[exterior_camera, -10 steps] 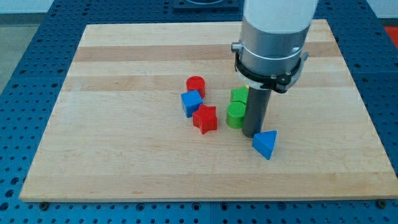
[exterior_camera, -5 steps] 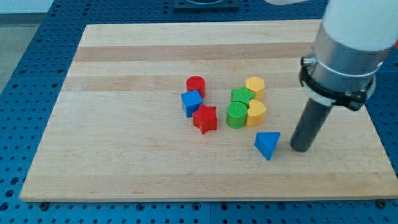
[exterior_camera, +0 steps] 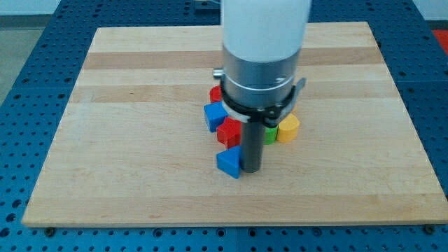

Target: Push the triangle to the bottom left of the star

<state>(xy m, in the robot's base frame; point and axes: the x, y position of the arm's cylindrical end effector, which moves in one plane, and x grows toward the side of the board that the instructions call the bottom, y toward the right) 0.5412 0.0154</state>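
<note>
The blue triangle (exterior_camera: 228, 163) lies on the wooden board (exterior_camera: 126, 140), just below the red star (exterior_camera: 228, 131). My tip (exterior_camera: 251, 170) rests on the board touching the triangle's right side. The rod rises in front of the green blocks (exterior_camera: 271, 133) and hides most of them. The red star sits partly behind the rod's left edge.
A blue block (exterior_camera: 214, 115) sits up-left of the star, with a red cylinder (exterior_camera: 215, 94) above it, mostly hidden by the arm. A yellow block (exterior_camera: 288, 128) lies right of the rod. The arm's grey body covers the cluster's top.
My tip swung from the triangle's left to its right side, then swept left, pushing the blue triangle leftwards to below the red star.
</note>
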